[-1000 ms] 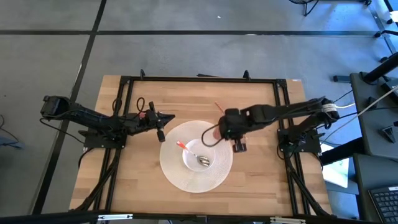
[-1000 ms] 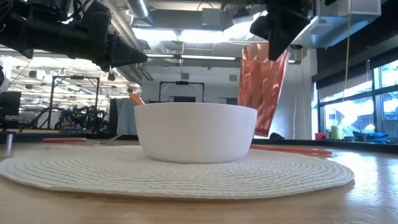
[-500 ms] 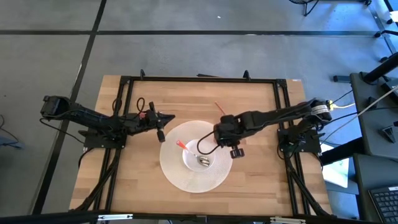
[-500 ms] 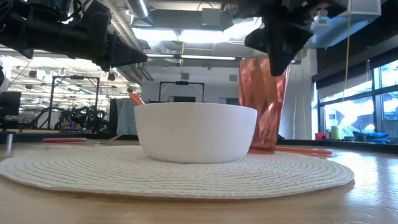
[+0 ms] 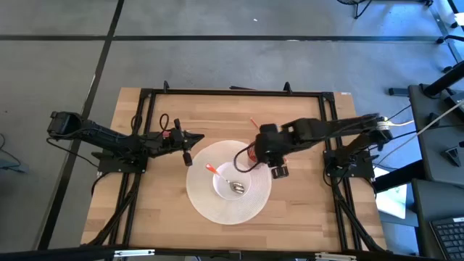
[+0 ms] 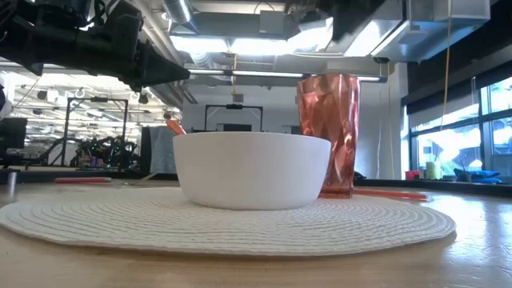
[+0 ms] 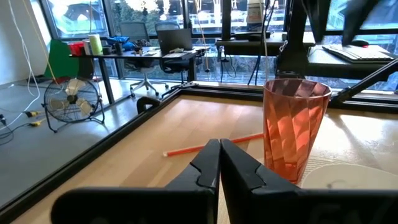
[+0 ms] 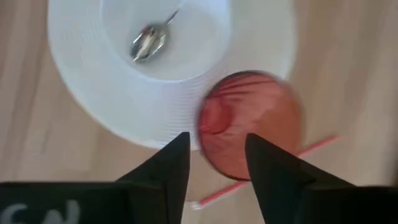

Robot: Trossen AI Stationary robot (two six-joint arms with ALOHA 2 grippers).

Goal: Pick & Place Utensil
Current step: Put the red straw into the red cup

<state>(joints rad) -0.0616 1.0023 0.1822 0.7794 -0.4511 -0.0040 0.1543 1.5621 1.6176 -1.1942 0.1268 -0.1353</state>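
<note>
A red faceted cup stands upright on its base at the far right edge of the round white mat. It also shows from above in the right wrist view. My right gripper hangs open above the cup, pointing down, and touches nothing. It also shows in the high view. A white bowl sits on the mat. A spoon with an orange handle lies in it. My left gripper is shut and empty, above the table left of the mat.
A thin red straw lies on the wood beyond the cup, toward the far edge. It also shows in the high view. A black frame runs around the tabletop. Bare wood lies near the front edge.
My right gripper carried the tilted cup down toward the mat. The cup now stands upright on the table, and my right gripper has risen off it.
</note>
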